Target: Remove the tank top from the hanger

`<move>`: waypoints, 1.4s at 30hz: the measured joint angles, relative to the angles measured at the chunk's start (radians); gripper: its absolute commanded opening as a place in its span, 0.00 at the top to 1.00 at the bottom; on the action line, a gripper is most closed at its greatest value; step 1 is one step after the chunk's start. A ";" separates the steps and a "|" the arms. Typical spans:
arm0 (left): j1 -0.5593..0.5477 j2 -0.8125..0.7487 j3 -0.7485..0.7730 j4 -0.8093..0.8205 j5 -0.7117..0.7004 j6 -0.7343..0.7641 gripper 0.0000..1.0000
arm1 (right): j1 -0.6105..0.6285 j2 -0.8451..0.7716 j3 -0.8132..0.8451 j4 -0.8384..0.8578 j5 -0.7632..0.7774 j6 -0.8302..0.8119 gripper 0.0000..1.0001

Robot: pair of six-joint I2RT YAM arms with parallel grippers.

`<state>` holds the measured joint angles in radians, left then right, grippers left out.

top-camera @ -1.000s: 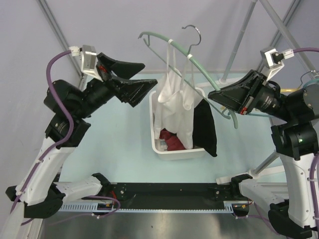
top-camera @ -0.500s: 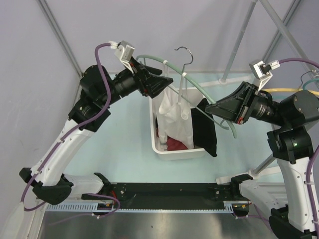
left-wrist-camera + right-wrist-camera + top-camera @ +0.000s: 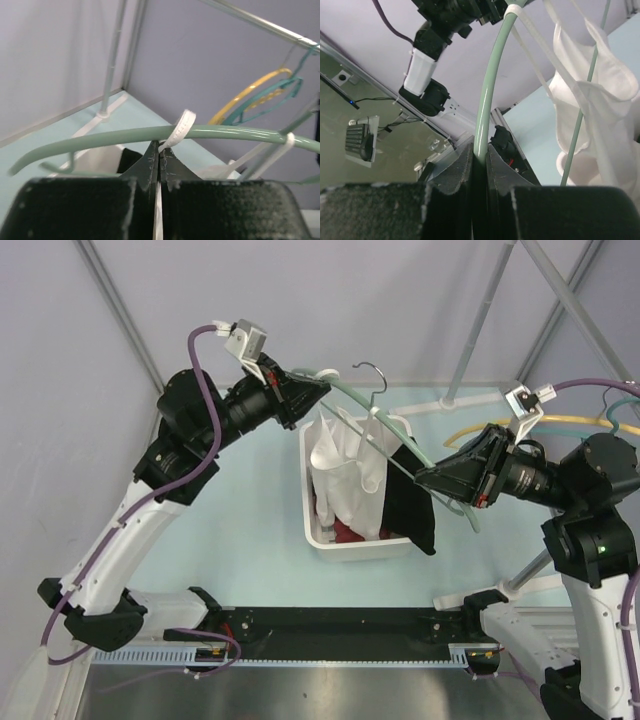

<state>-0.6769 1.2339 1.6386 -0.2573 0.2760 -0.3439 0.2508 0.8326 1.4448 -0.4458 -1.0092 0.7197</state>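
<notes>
Tank top [image 3: 345, 465] is hanging from the green hanger [image 3: 225, 132] above the white bin [image 3: 306, 495], its lower part reaching into the bin. Left hand [image 3: 159, 150] is pinching a white strap [image 3: 181, 127] above the bin's far-left corner. Right hand [image 3: 480, 150] is clamping the hanger's arm above the bin's right side.

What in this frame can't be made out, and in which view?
- Right wrist: the hanger has its hook cut off by the top edge.
- Left wrist: the tank top shows only straps; its body is hidden behind the left gripper.
- Top view: the red cloth in the bin is mostly covered by the tank top.
- Top view: whether the black garment hangs from the hanger or the bin's rim is unclear.
</notes>
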 measured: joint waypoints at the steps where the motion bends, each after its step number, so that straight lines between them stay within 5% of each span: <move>1: 0.001 -0.003 0.001 -0.010 -0.022 0.007 1.00 | 0.000 -0.005 0.000 -0.023 0.006 -0.024 1.00; 11: 0.165 0.049 0.092 -0.126 -0.169 0.030 1.00 | 0.000 -0.071 0.003 -0.243 0.017 -0.155 1.00; 23: 0.249 0.184 0.091 -0.128 -0.089 -0.021 0.91 | 0.000 -0.189 0.020 -0.270 0.097 -0.169 1.00; 26: 0.249 0.219 0.095 -0.132 -0.013 -0.040 0.75 | 0.000 -0.214 0.019 -0.242 0.162 -0.167 1.00; 27: 0.249 0.232 0.103 -0.137 0.010 -0.041 0.57 | 0.000 -0.216 0.019 -0.232 0.183 -0.167 1.00; 31: 0.249 0.266 0.121 -0.164 0.097 -0.054 0.24 | 0.000 -0.204 0.008 -0.187 0.244 -0.163 1.00; 37: 0.249 0.142 0.029 -0.123 0.171 -0.066 0.09 | 0.000 -0.129 -0.016 -0.064 0.262 -0.151 1.00; 42: 0.241 -0.004 -0.073 0.121 0.310 -0.235 0.02 | 0.000 -0.062 -0.090 0.085 0.255 -0.125 1.00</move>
<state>-0.4362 1.2301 1.5654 -0.1368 0.5861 -0.5793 0.2504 0.7704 1.3552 -0.3603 -0.7544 0.5949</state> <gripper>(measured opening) 0.962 0.141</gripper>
